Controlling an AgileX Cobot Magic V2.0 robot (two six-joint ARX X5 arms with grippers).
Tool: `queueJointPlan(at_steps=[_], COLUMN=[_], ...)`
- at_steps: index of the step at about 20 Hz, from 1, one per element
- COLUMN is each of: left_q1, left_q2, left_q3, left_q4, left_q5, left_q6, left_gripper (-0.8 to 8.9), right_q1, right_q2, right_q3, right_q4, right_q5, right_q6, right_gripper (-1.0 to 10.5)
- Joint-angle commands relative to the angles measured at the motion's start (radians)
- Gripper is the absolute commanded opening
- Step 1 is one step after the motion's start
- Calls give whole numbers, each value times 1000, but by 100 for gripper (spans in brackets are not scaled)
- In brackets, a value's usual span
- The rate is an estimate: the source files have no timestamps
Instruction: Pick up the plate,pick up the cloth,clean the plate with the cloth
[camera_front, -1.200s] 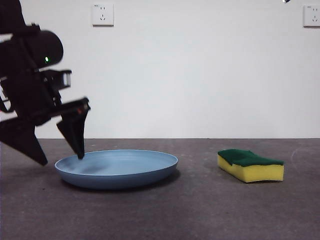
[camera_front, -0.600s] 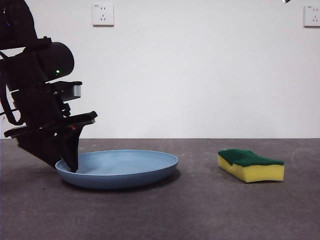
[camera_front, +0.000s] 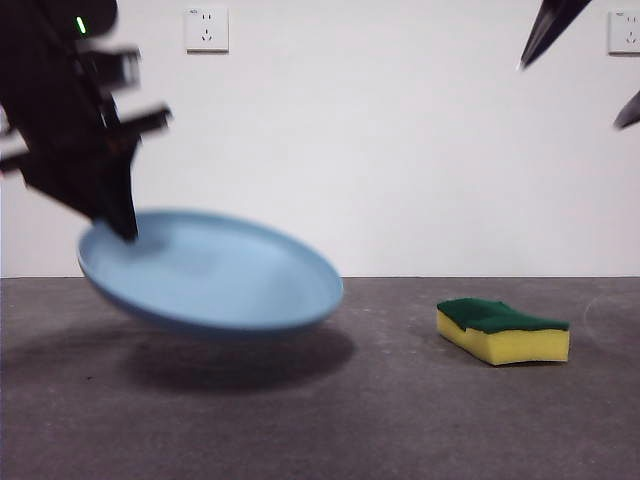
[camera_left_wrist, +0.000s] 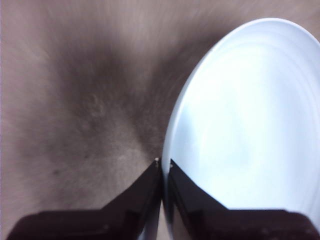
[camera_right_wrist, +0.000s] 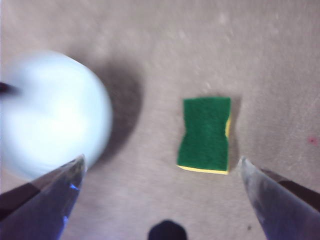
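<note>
The light-blue plate (camera_front: 215, 275) hangs tilted above the table, its left rim higher. My left gripper (camera_front: 122, 225) is shut on that left rim; in the left wrist view its jaws (camera_left_wrist: 163, 162) pinch the rim of the plate (camera_left_wrist: 245, 125). The cloth, a yellow sponge with a green top (camera_front: 503, 330), lies flat on the table at the right. My right gripper (camera_front: 570, 95) is open and empty high above the sponge. In the right wrist view this gripper (camera_right_wrist: 161, 161) frames the sponge (camera_right_wrist: 205, 134), with the plate (camera_right_wrist: 50, 112) blurred off to one side.
The dark grey table (camera_front: 400, 420) runs back to a white wall with two sockets (camera_front: 205, 28). The plate's shadow (camera_front: 240, 360) lies on the table beneath it.
My left gripper has closed on the plate's left rim and lifted it off the table, tilted. My right gripper's tips have come into the front view at the top right. The sponge has not moved.
</note>
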Motion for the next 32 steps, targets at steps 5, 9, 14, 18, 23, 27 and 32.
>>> queueJointPlan(at_steps=[5,9,14,18,23,27,32], left_q1=[-3,-3,-3,-3,-3,-3,-3], left_q2=[-282,-413,-487,-489,-489,-489,-480], left_q3=[-10,-10,-10,-10,-10,-10,-10], left_q4=[-119,-164,-190,-223,-233,-240,-227], left_q5=[0,-1,-1,-1,0,-1,-8], left_q6=[23,23,23,23,23,23,23], left_gripper=[-9,-8,-9,-8,-8,-8,-9], right_q1=[141,166,164,164,162,162,163], right_q2=[265,409,571,640,707,708,705], right_q3=[111,146,146,146,146,146,146], right_q4=[-3,0,42,90,114,119,120], right_q5=[191,265,291,290,290,291,290], right_q6=[-76,-103,-128,-128,-128,-128,-127], right_gripper=[527,527,527,526,429,117,-16])
